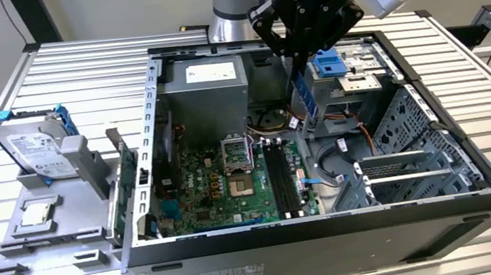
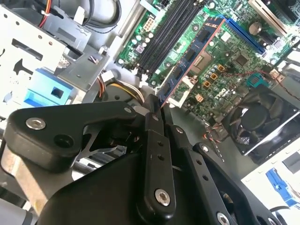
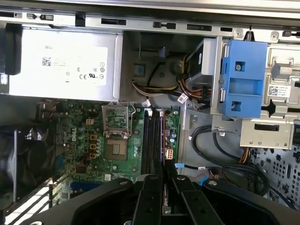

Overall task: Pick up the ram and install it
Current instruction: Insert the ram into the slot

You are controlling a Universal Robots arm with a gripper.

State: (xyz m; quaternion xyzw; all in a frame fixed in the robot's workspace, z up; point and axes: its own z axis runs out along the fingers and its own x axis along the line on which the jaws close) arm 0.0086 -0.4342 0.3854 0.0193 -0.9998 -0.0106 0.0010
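- The claw is clenched on one end of the ram, so the stick hangs lengthwise below it, probably to leave its contact edge free.
- The ram hangs inside the open computer case on the slatted surface, over the board.
- In the second wrist view the ram runs roughly parallel to the black slots, apparently lined up with them.

An open black computer case lies on the slatted metal table, its green motherboard and grey power supply exposed. At the exterior view's left, a silver hard drive in blue brackets stands on a grey tray.
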